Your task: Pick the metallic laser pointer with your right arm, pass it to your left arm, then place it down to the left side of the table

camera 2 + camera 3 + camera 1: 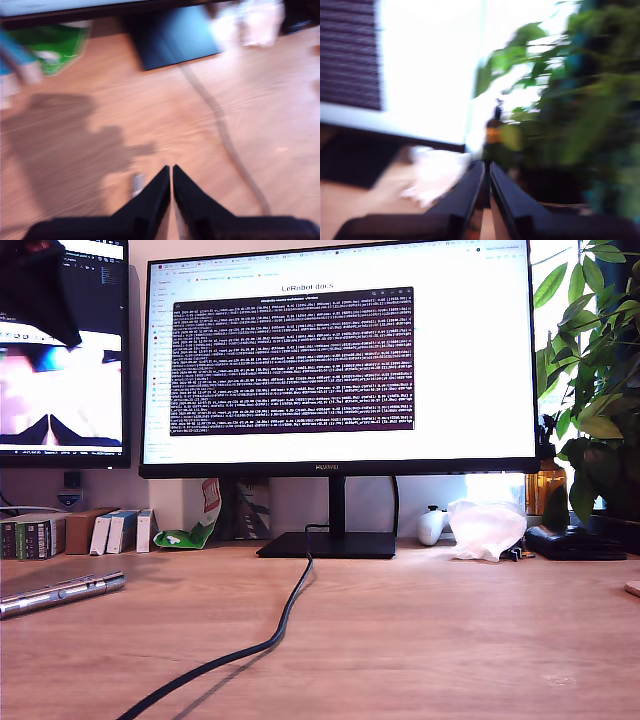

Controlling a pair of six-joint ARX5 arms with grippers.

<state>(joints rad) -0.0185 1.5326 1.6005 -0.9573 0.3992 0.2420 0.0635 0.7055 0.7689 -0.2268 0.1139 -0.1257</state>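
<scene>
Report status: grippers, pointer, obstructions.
My first gripper shut, empty, above table. My second gripper shut, empty, facing plant. Laser pointer lying at exterior view's left. Black cable crosses mid-table.

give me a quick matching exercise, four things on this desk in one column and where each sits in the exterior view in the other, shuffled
Things:
1. metallic laser pointer
2. black cable
3. potted plant
4. monitor stand

Places in the exterior view:
A. at the right edge
B. lying on the table at the left edge
C. centre, at the back
D. snaking from the stand toward the front

Pairs: 1-B, 2-D, 3-A, 4-C
</scene>
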